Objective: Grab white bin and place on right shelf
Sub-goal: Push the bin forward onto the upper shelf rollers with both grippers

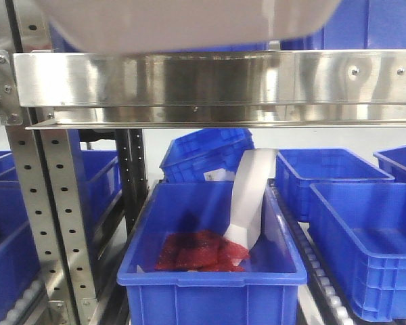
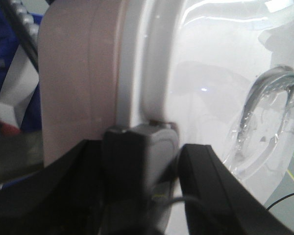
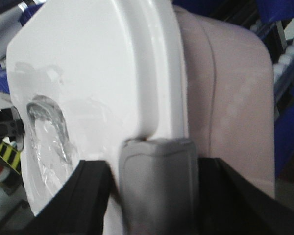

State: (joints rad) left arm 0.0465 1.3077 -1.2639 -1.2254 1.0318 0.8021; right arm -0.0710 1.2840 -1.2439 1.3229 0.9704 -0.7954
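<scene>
The white bin (image 1: 183,24) shows as a pinkish underside at the top of the front view, hanging just above the right shelf (image 1: 216,78), a shiny steel rail with rivets. The left wrist view looks along the glossy lid (image 2: 206,73) with its recessed handle (image 2: 269,98). There my left gripper (image 2: 139,152) is shut around a grey latch on the bin's end. My right gripper (image 3: 154,166) is shut the same way around the grey latch on the opposite end, with the lid (image 3: 98,73) to its left and the pinkish tub wall (image 3: 230,98) to its right.
Under the shelf stand several blue open bins. The nearest one (image 1: 210,271) holds red packets and a white strip (image 1: 250,200). More blue bins (image 1: 365,237) sit to the right on roller tracks. Perforated steel posts (image 1: 54,217) rise at the left.
</scene>
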